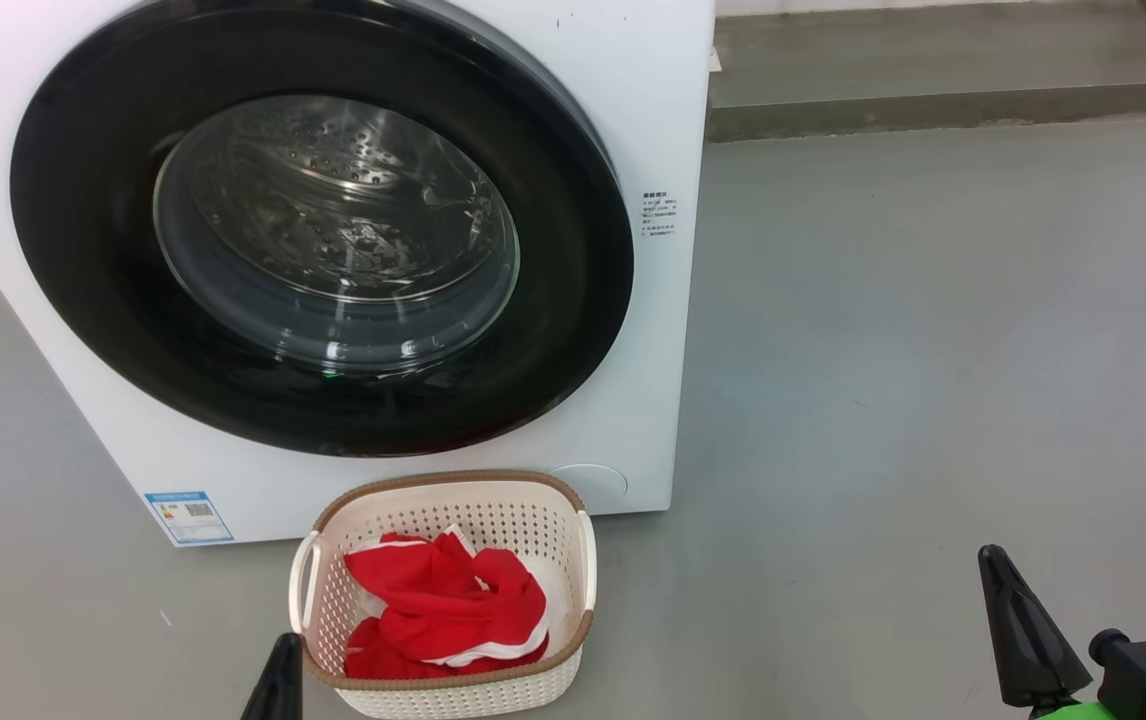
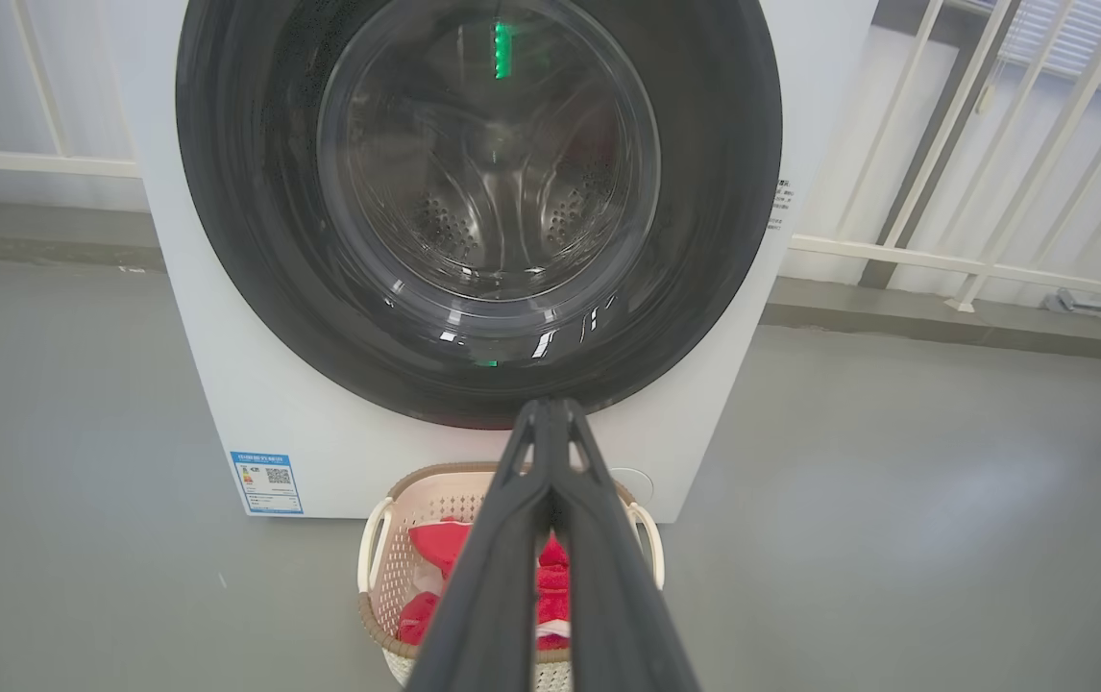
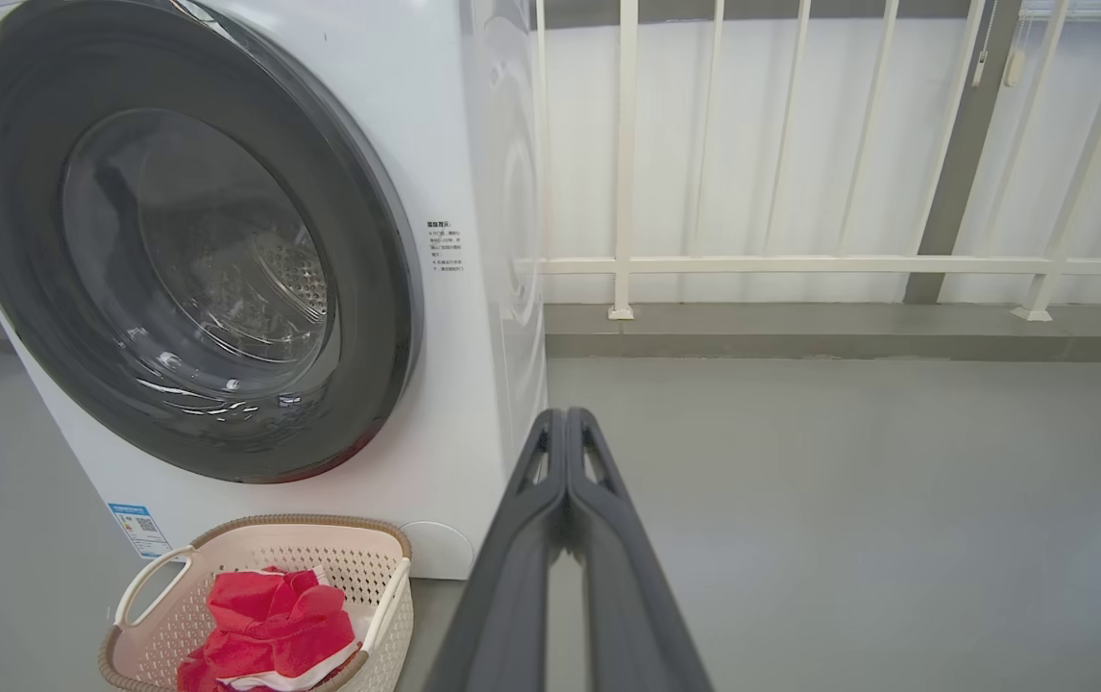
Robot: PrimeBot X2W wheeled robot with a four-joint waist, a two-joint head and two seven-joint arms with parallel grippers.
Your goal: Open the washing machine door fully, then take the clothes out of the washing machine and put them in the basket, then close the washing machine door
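Observation:
The white washing machine (image 1: 623, 120) stands on the floor with its round black door (image 1: 83, 270) closed flat against the front; the steel drum shows through the glass. Below it sits the cream basket (image 1: 453, 500) holding the red clothes (image 1: 443, 605) with white trim. My left gripper (image 1: 285, 640) hangs just left of the basket's near corner; in the left wrist view its fingers (image 2: 550, 408) are pressed together, empty. My right gripper (image 1: 991, 555) stays low at the right over bare floor, fingers (image 3: 565, 415) shut on nothing.
A white railing (image 3: 800, 264) on a raised grey kerb (image 3: 848, 332) runs behind and right of the machine. Grey floor (image 1: 933, 350) spreads open to the right. A blue label (image 1: 189, 517) marks the machine's lower left front.

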